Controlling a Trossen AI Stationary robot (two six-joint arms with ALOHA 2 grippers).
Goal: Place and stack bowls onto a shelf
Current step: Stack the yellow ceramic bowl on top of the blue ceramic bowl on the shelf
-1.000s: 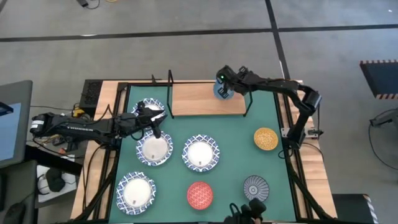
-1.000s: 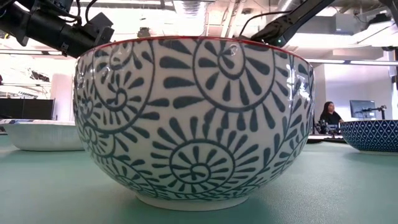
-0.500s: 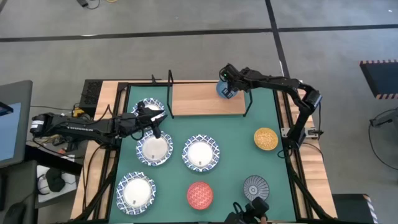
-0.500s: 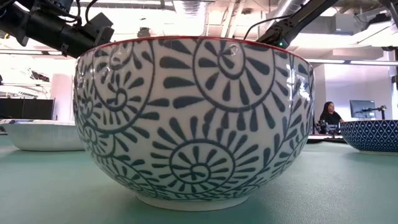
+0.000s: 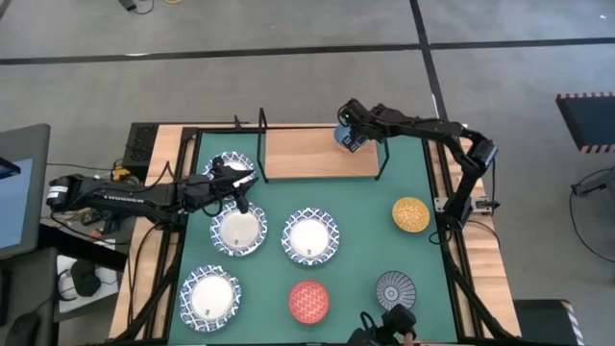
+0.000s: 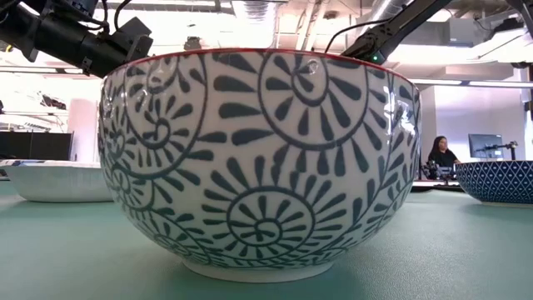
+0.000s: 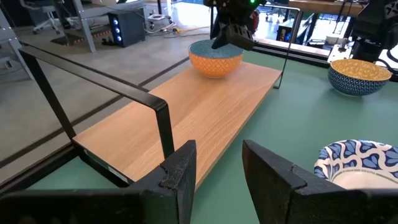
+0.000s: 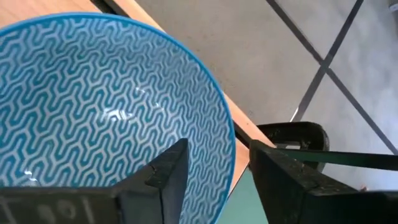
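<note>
A bowl, light blue inside and orange outside (image 5: 343,137), rests on its base at the far right corner of the wooden shelf (image 5: 307,156); it also shows in the left wrist view (image 7: 214,57). My right gripper (image 8: 219,152) is open above it, one finger inside its rim (image 8: 231,140) and one outside, with a gap on both sides. My left gripper (image 7: 217,152) is open and empty, near the shelf's left end, between two white blue-rimmed bowls (image 5: 233,164) (image 5: 238,231).
On the green mat (image 5: 365,240) stand two more white blue-rimmed bowls (image 5: 309,236) (image 5: 211,296), a red bowl (image 5: 308,300), a grey striped bowl (image 5: 395,289) and a yellow bowl (image 5: 411,214). The shelf's black wire frame (image 7: 158,118) rises at its ends. The board's middle and left are bare.
My right gripper has shifted a little toward the table's far edge at the shelf's right end.
</note>
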